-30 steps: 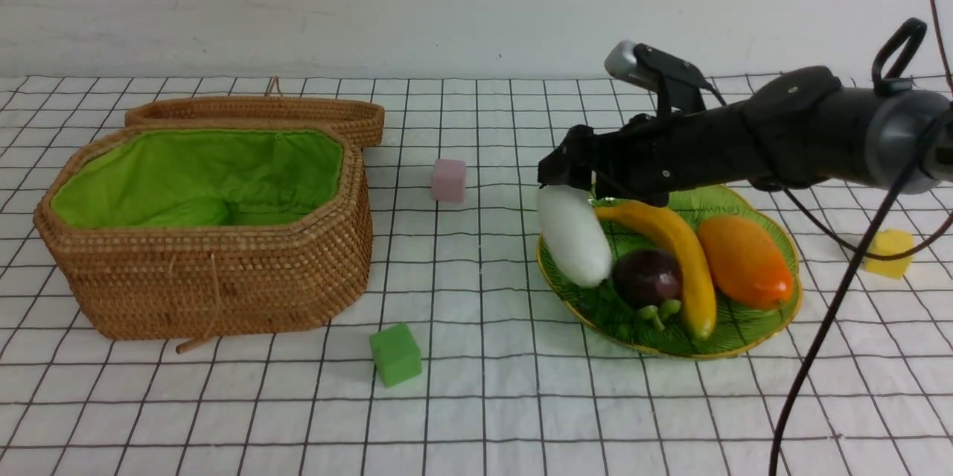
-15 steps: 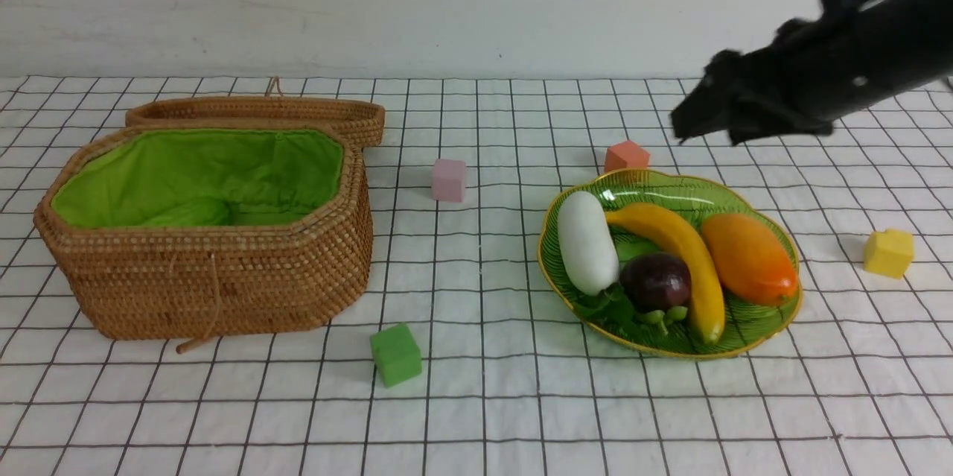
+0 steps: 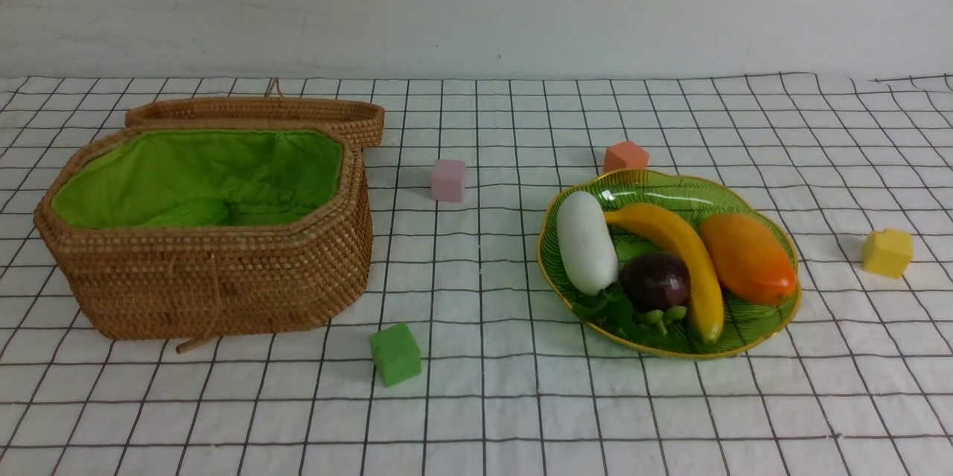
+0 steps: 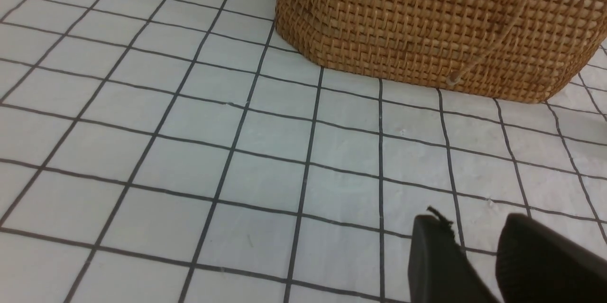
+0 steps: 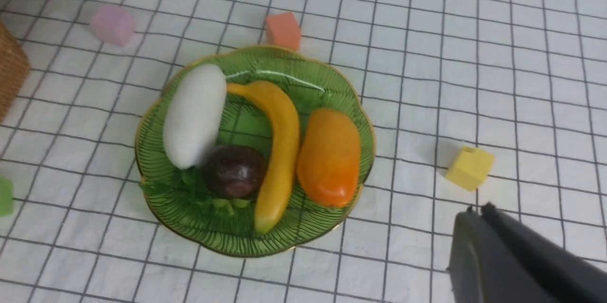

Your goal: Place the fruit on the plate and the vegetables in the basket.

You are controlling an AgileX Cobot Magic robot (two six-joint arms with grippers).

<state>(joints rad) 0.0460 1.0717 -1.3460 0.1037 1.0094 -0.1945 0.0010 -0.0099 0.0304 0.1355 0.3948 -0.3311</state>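
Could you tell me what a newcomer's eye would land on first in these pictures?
Probably the green plate on the right, crowded with a banana, mango, mangosteen and a white oblong piece. Next, the woven basket on the left, lid open, green lining showing.

basket [image 3: 223, 278]: showing rough woven rattan, lined in matt green cloth
plate [image 3: 774, 316]: gleaming as glossy ribbed green glass, gold rim
mango [image 3: 748, 258]: shining smooth and glossy
tablecloth [image 3: 484, 401]: lying as matt white gridded cloth
green cube [image 3: 395, 354]: looking like matt foam

You see only matte black fingers [image 4: 441, 265] at the left wrist view's lower right, one with a frayed tip; the right wrist view's lower-right fingertips [image 5: 479, 255] look alike.
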